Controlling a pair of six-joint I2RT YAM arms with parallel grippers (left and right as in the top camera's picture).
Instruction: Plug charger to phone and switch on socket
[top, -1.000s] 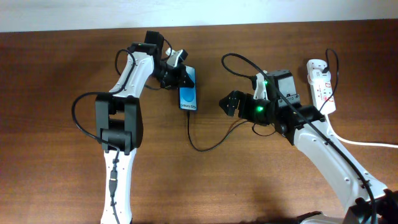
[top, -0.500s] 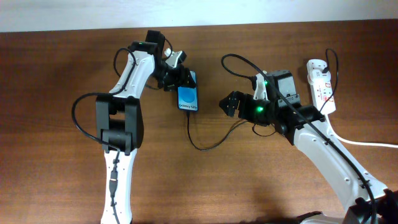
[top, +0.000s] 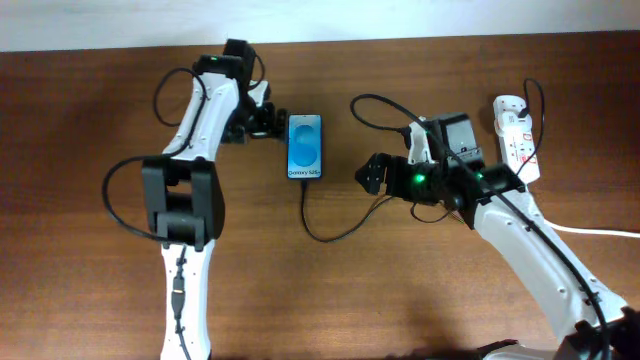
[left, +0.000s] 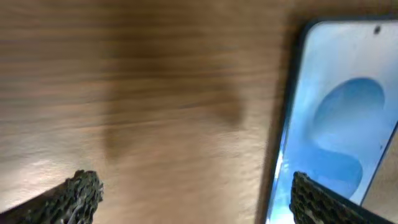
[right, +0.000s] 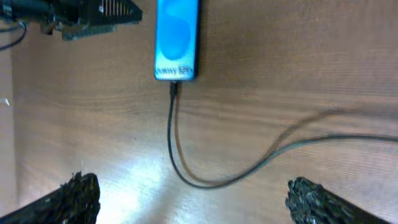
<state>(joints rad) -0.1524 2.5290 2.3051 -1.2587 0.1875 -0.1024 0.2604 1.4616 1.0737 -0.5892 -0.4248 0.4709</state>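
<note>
The phone (top: 305, 147) lies flat on the table (top: 80, 150) with its blue screen up and the white band at the end nearer my base. It sits between my two arms, toward the far side. The charger (top: 306, 215) meets the middle of that near end. In my right wrist view, its small black tip (right: 175, 89) sits against the phone (right: 177, 38) at the port. I cannot tell how deep it goes. From there the thin cable runs toward me, bends in a loop and climbs away under my right arm.

My left gripper (top: 262, 120) is just beside the phone's left edge, near its far end. Its fingers are spread wide and pinch nothing. In the left wrist view (left: 196, 196) one fingertip (left: 317, 199) overlaps the phone (left: 339, 118), and I cannot tell whether it touches.

My right gripper (top: 372, 172) hangs to the right of the phone, apart from it and above the cable's loop. Its fingers (right: 74, 196) are also spread and hold nothing.

The socket (top: 518, 135) lies at the far right, well apart from the phone, with its white cord (top: 590, 230) trailing off to the right. I cannot read its switch.
</note>
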